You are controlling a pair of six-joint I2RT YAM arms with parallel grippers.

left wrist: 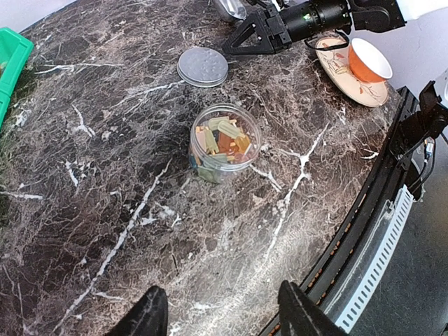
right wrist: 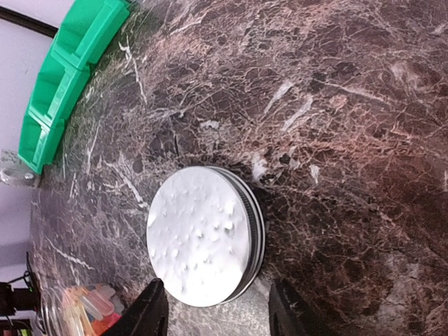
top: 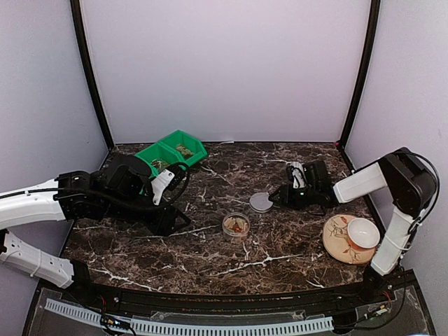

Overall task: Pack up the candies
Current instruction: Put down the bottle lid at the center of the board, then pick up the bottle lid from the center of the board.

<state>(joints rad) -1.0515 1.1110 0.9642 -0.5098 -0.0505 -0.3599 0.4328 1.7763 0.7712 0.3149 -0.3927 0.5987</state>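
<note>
One clear jar (left wrist: 258, 140), centre of the worktop (left wrist: 140, 231), mouth uncovered; contents: the candies (left wrist: 222, 143), a mixed lot in orange, green and yellow, piled well up the wall. One round metal lid (right wrist: 199, 234), flat on the worktop just up and right of the jar in the overhead view, apart from it. One right end effector (right wrist: 217, 308), low at the lid's near edge, fingers parted about half open, narrower than the lid, and gripping nothing; whether a tip touches the rim cannot be told. One left end effector (left wrist: 224, 315), about half open, empty, above bare worktop at the lower edge of its own view, the jar ahead of it. One green bin (top: 171, 150), upper left; one plate (top: 336, 245) with a cup (top: 364, 232), lower right. Step in hand, by judgement: capping, since the jar looks filled and only the lid is off. Next move calls for the right fingers to close across the lid's rim, lift it level, carry it over the jar's mouth and seat it squarely, the left possibly steadying the jar.
</note>
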